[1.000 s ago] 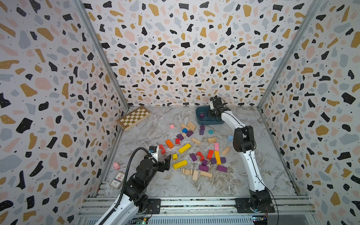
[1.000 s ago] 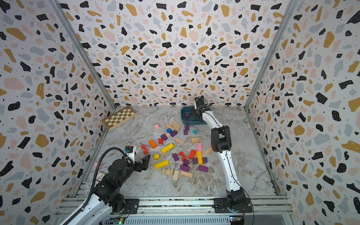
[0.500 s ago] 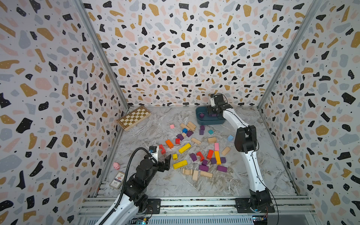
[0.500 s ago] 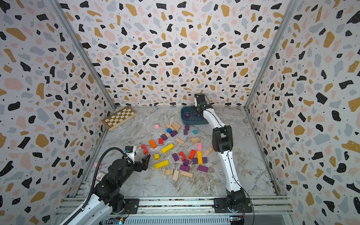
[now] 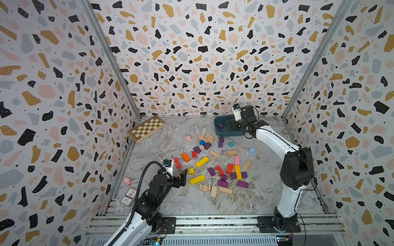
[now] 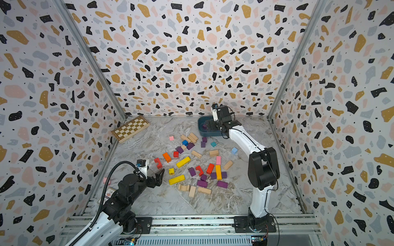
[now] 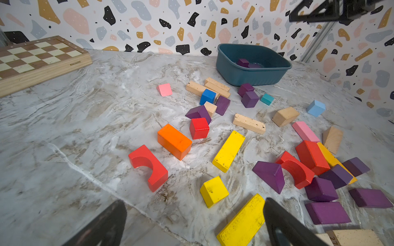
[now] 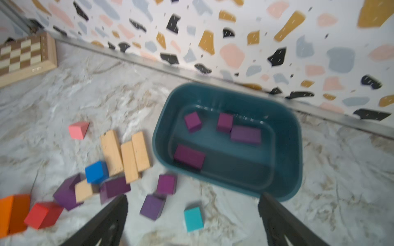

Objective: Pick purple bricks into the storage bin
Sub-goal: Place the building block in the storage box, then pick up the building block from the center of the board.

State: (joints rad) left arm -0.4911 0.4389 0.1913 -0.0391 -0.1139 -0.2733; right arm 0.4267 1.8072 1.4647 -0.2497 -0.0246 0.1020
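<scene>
R gripper point(image 8: 193, 198) hangs over bin point(image 8: 238, 168), jaws wide apart, empty; 4 purple bricks point(image 8: 189, 156) inside. L gripper point(image 7: 194, 202) apart too.

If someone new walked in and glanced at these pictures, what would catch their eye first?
Most likely the bright scatter of coloured blocks across the middle of the marble table. Next, the teal storage bin at the far edge, with four purple bricks inside and the right hand open over it. A wooden chessboard sits in the far left corner.
</scene>
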